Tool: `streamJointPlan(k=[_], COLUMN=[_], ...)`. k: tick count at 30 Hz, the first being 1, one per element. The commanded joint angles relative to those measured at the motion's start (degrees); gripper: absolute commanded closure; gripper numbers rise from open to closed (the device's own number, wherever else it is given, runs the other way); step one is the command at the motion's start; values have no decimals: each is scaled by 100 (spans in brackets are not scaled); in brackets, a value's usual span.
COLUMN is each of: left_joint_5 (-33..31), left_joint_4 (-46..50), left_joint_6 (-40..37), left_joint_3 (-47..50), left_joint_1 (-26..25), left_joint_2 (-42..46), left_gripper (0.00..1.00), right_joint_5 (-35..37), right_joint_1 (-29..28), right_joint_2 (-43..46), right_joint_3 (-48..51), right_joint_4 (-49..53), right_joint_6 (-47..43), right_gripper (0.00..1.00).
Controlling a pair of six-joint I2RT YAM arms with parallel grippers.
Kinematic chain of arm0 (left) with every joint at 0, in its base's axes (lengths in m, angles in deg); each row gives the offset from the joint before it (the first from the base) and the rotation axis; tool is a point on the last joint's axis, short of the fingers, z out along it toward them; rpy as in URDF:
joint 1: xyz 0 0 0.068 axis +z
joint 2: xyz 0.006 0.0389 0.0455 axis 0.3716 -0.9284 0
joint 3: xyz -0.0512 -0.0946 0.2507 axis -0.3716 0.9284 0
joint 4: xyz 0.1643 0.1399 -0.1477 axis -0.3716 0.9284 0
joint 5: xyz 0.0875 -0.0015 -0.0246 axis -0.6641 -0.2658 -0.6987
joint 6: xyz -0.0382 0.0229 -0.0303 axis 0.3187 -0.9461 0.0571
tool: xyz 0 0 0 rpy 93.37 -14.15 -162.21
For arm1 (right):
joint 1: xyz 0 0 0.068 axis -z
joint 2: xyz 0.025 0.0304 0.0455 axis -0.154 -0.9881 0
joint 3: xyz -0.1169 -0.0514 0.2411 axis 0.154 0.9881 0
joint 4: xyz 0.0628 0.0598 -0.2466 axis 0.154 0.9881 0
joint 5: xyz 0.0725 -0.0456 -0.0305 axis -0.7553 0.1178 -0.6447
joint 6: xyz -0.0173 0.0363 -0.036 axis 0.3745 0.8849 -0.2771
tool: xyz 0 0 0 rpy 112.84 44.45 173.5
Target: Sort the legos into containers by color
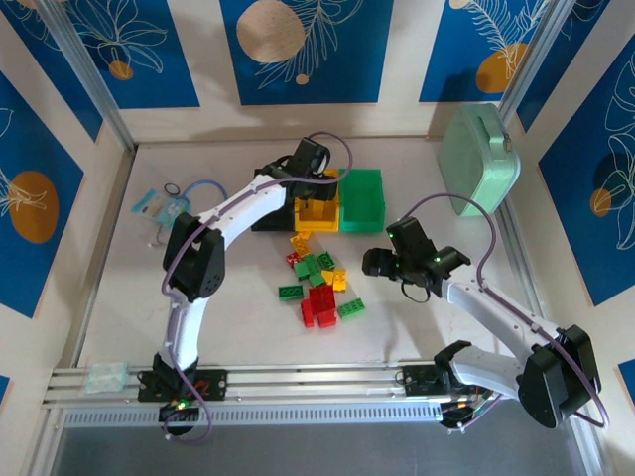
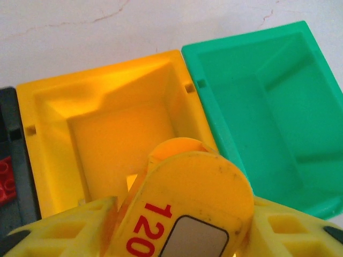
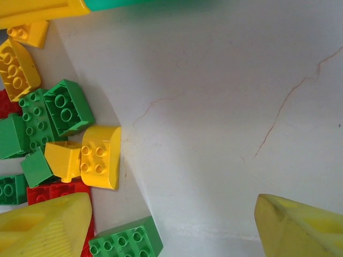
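Observation:
My left gripper (image 1: 322, 183) hangs over the yellow bin (image 1: 319, 211), opening around a yellow rounded lego (image 2: 187, 198) with a red "120" label. Below it the yellow bin (image 2: 107, 128) is open. The green bin (image 2: 268, 107) sits to its right, and the black bin (image 2: 10, 155) to its left holds a red lego (image 2: 5, 179). My right gripper (image 1: 375, 263) is open over bare table (image 3: 214, 134), right of the lego pile (image 1: 317, 283). A yellow lego (image 3: 102, 158), green legos (image 3: 67, 107) and a red one (image 3: 59, 190) lie beside its left finger (image 3: 48, 225).
A pale mint case (image 1: 479, 159) stands at the back right against the wall. A plastic bag with a blue cable (image 1: 164, 203) lies at the left. A small packet (image 1: 104, 377) rests on the front rail. The green bin (image 1: 362, 198) adjoins the yellow one.

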Motion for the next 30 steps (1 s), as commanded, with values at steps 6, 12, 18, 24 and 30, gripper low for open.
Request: streamJointPlan(k=[6, 12, 18, 24, 30], left_joint_5=[63, 83, 171, 254, 125], left_joint_4=[94, -445, -1072, -1835, -1983], left_joint_6=[-186, -82, 85, 180, 431], left_joint_3=[128, 1230, 2737, 4439, 5679], left_joint_1=[53, 44, 35, 9, 11], left_joint_2=[467, 1331, 2358, 3366, 4115], left_gripper=[27, 27, 28, 28, 29], right_joint_5=[-246, -335, -400, -693, -743], right_joint_1=[23, -36, -310, -606, -1061], right_joint_2=[137, 66, -178, -628, -1324], right_joint_3=[119, -1, -164, -374, -901], right_joint_4=[14, -10, -67, -224, -191], right_joint_6=[72, -47, -317, -564, -855], right_gripper=[19, 19, 19, 20, 21])
